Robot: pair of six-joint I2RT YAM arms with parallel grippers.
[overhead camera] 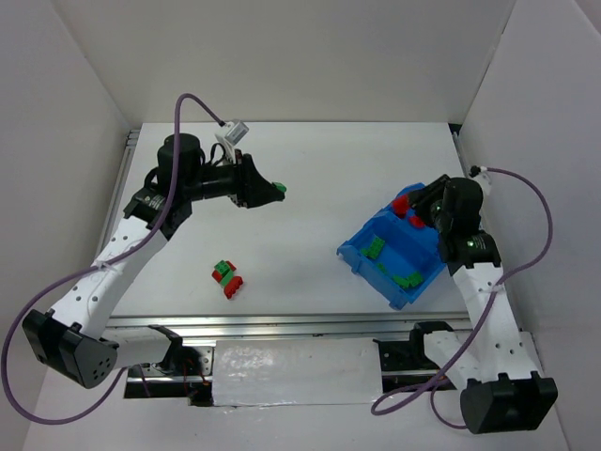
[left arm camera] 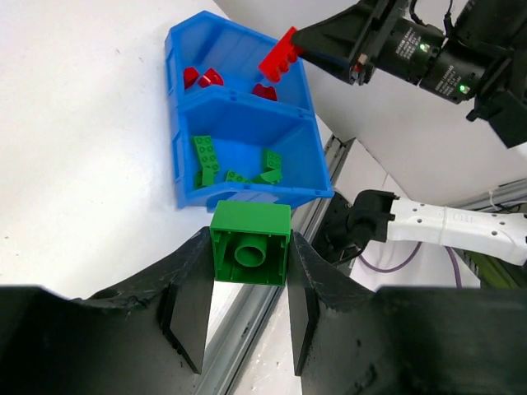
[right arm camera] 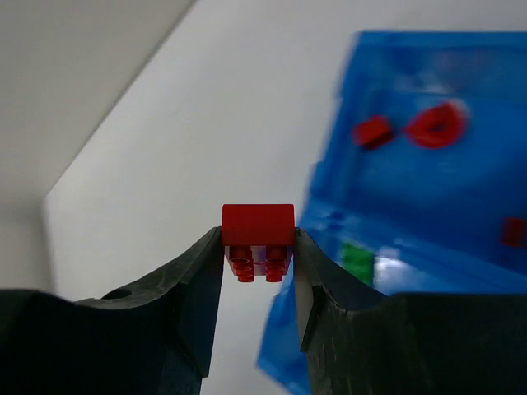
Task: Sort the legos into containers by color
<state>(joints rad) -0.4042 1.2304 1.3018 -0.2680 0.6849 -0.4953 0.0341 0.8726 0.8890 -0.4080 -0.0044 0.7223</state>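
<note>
Left hand (left arm camera: 249, 257) grasps a green lego (left arm camera: 250, 239); right hand (right arm camera: 258, 248) grasps a red lego (right arm camera: 258, 224).

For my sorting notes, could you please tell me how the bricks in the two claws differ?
The left claw holds a green brick; the right claw holds a red brick. The green brick hangs over the table, apart from the blue bin; the red brick is at the bin's red end. Both are pinched in a claw.

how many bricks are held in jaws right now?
2. A green brick is in the left gripper, away from the blue bin. A red brick is in the right gripper, at the bin. Both grips show clearly.
</note>
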